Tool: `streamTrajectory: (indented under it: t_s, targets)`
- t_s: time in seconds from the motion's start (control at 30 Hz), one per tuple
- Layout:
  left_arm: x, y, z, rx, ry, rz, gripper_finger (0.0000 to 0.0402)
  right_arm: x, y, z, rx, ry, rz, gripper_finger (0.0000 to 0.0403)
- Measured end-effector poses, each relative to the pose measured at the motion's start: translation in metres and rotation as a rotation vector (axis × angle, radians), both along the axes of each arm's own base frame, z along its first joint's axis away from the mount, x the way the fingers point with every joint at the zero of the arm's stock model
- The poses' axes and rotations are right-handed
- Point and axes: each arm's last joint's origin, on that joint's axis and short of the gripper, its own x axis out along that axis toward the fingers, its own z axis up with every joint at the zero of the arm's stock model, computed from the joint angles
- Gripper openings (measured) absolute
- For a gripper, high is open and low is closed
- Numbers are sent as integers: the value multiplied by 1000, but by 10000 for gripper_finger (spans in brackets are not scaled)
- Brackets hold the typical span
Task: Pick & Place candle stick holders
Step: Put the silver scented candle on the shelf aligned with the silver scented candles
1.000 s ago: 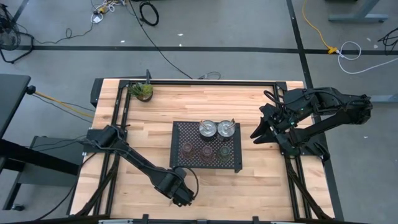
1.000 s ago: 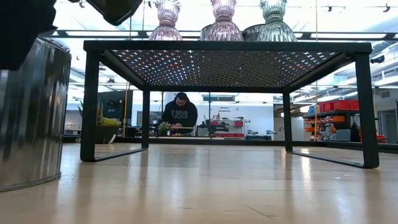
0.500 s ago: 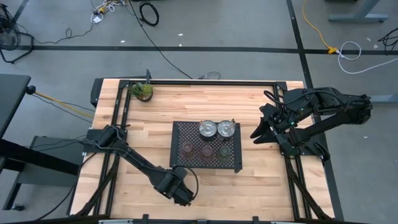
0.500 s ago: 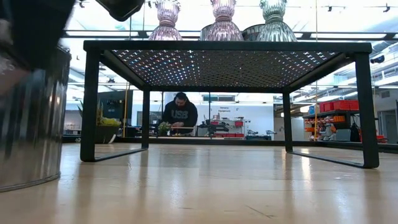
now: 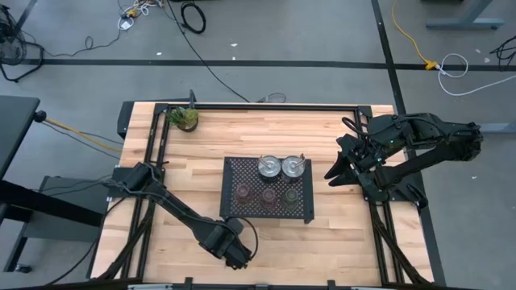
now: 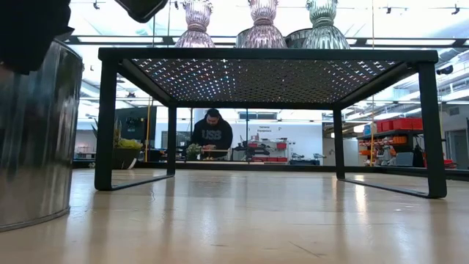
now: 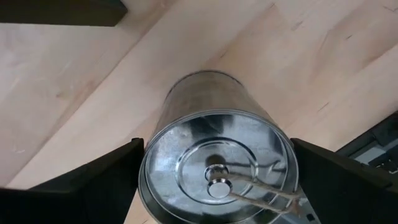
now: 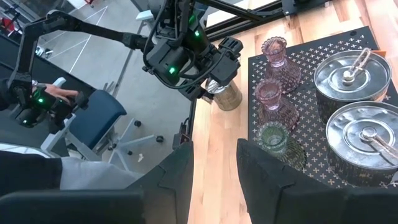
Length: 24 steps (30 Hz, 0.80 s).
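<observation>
A shiny silver cup (image 7: 217,168) stands upright on its base on the wood near the table's near edge; it also shows in the low view (image 6: 37,139). My left gripper (image 5: 233,252) is right above it, its two fingers at either side of the cup's rim. Two more silver cups (image 5: 268,167) (image 5: 292,167) and three tinted glass holders (image 5: 267,196) stand on the black mesh tray (image 5: 234,211). My right gripper (image 5: 332,175) is open and empty, to the right of the tray. My left gripper has the silver cup's rim (image 7: 146,180) between its two fingers (image 7: 93,186), which are open at two opposite sides of the lidded top. The fingers come from above, pointing down. The cup stands upright with its base on the table (image 6: 44,216).
A small green plant (image 5: 184,118) stands at the table's far left corner. The tray stands on legs (image 6: 106,125) above the wood at the table's middle. A person (image 6: 212,134) is far off in the room behind, and another person's hand (image 8: 59,93) shows beside the table.
My left gripper has shifted a little at the silver cup near the table's near edge. The cup stays upright in about the same place.
</observation>
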Motion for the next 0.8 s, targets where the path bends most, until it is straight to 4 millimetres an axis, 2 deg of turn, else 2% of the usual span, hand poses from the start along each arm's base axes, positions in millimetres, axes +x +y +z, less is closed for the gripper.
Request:
streamTrajectory:
  t_s: [0.27,0.47,0.8]
  targets:
    - [0,-4,-7,8,17,-33,395,0,0,0,0,0,0,123]
    - [0,-6,-12,-8,47,-39,362,0,0,0,0,0,0,123]
    - [1,-5,-14,-33,74,-24,361,0,0,0,0,1,0,123]
